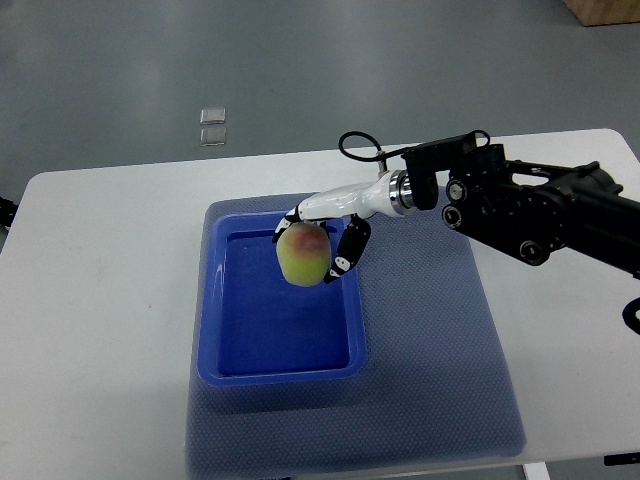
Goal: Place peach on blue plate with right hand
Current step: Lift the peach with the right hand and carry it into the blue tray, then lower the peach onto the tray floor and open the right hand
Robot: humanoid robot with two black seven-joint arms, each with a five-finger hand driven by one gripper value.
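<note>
A yellow-green peach [302, 255] with a red blush is held in my right hand [318, 238], whose white and black fingers are curled around its top and sides. The hand holds the peach over the upper part of the blue rectangular plate [215, 340], a shallow tray resting on a blue-grey mat. I cannot tell whether the peach touches the plate's floor. The right arm comes in from the right edge, black with a cable loop near the wrist. The left hand is out of view.
The blue-grey mat [440, 370] lies on a white table [100, 300]. Two small clear squares [212, 125] lie on the grey floor beyond the table. A brown box corner [605, 10] shows at the top right.
</note>
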